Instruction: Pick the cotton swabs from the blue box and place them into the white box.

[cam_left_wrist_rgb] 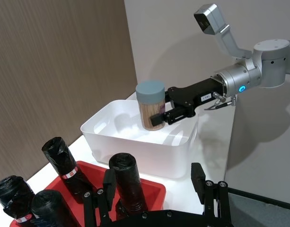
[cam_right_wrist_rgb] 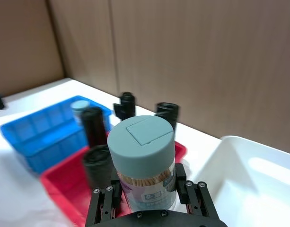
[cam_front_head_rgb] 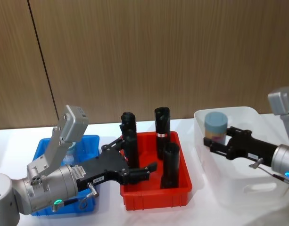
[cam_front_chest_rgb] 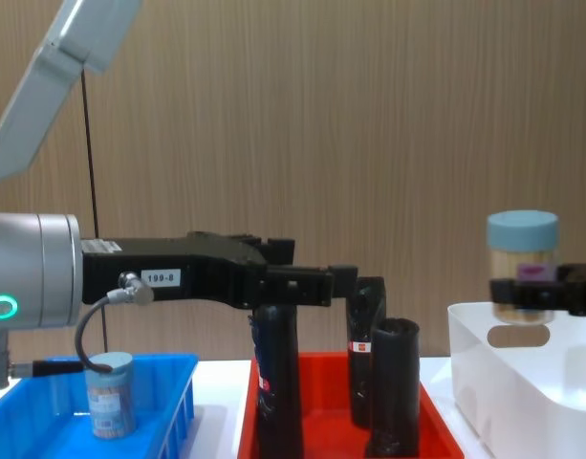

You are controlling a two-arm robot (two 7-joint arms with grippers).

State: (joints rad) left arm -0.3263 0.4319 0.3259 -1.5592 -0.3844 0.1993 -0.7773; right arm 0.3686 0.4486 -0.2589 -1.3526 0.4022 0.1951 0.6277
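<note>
**A:** Far left on the bench (cam_front_head_rgb: 12, 143), what does the blue box (cam_front_head_rgb: 90, 140) hold?

**B:** One jar of cotton swabs (cam_front_chest_rgb: 109, 394), upright inside it, with nothing touching it.

**A:** And the left end effector (cam_front_head_rgb: 137, 155)?

**B:** It hangs just right of that box, over the red tray (cam_front_head_rgb: 153, 200) and among the black cylinders (cam_front_head_rgb: 161, 125). Its fingers are spread wide and grip nothing, though one cylinder stands close by them.

**A:** Further right?

**B:** The right end effector (cam_front_head_rgb: 215, 143) is clamped on a second jar (cam_front_head_rgb: 216, 122), pinching the clear body below the pale blue lid. That jar is upright in the air over the left end of the white box (cam_front_head_rgb: 229, 195), above the rim.

**A:** So which step is this?

**B:** The placing, I'd judge. The second jar is over its target but not yet released. The next move calls for a straight descent inside the walls until the base is near the floor. Then the fingers can open and lift clear. After that comes the jar in the blue box. The left arm is nearer, but it would need to back away from the cylinders without knocking them.
</note>
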